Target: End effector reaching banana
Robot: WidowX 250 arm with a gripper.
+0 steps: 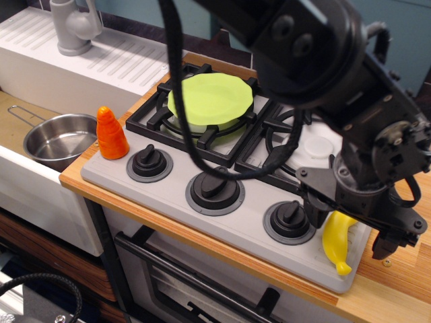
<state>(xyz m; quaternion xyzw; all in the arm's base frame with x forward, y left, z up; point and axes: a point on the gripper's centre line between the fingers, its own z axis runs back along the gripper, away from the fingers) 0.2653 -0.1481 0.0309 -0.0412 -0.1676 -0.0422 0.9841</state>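
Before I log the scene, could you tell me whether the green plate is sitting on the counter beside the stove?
No, the round light-green plate rests on the black burner grate at the stove's back left.

A wooden surface (397,269) carries a grey toy stove (202,222) with black grates (202,138) and three knobs. To its left sits a white sink unit (40,188) with a grey faucet (71,27). Teal cabinet fronts (195,13) line the back wall.

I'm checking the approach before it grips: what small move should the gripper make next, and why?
Probably ease straight down a little more. The large black robot gripper stands open, straddling the upper end of the small glossy yellow toy banana on the grey stove panel, but firm contact isn't visible.
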